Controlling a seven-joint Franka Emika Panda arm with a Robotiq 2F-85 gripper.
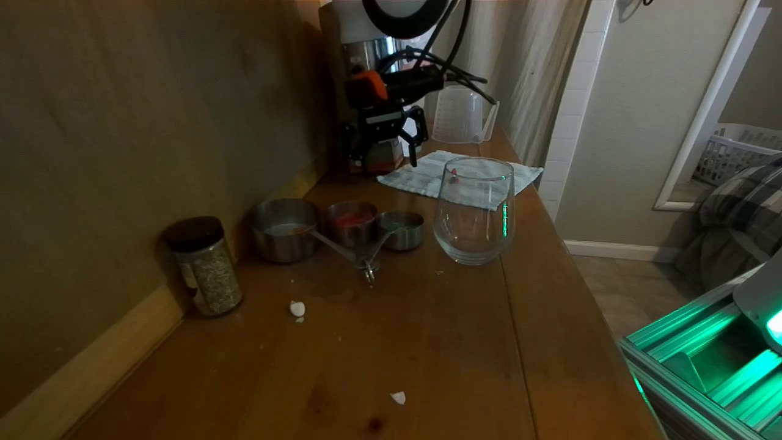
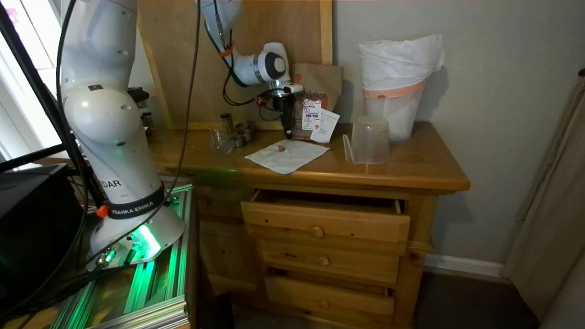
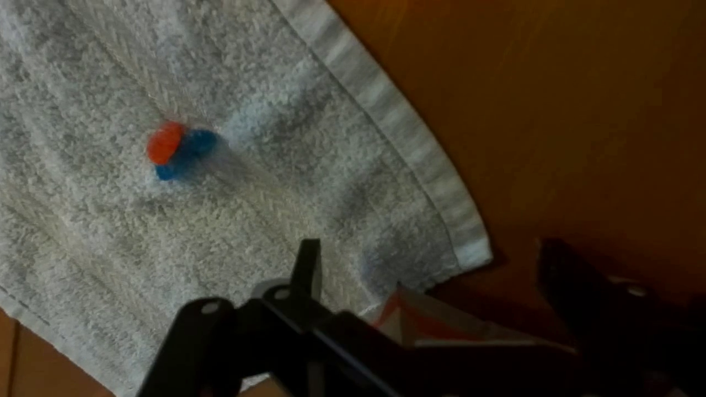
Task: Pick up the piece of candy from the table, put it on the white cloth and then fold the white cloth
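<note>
The candy, a small red and blue piece [image 3: 185, 149], lies on the white cloth [image 3: 248, 171] in the wrist view. It also shows as a small reddish spot [image 2: 281, 148] in an exterior view. The cloth is spread flat on the brown wooden table [image 3: 551, 121]; it also shows in both exterior views [image 1: 409, 176] [image 2: 290, 161]. My gripper [image 3: 430, 248] is open, its fingers wide apart with nothing held. It hovers over the cloth's back edge in both exterior views [image 1: 386, 164] [image 2: 288, 136]. In the wrist view a cloth corner lies below, between the fingers. The right finger is dark.
A paper bag [image 2: 327, 75] with white slips stands close behind the gripper. A plastic pitcher [image 2: 371, 141] and a lined bin [image 2: 393, 109] stand beyond. A clear glass [image 1: 475, 238], metal measuring cups [image 1: 286, 235] and a spice jar [image 1: 211, 278] stand along the table by a wooden panel [image 1: 153, 91].
</note>
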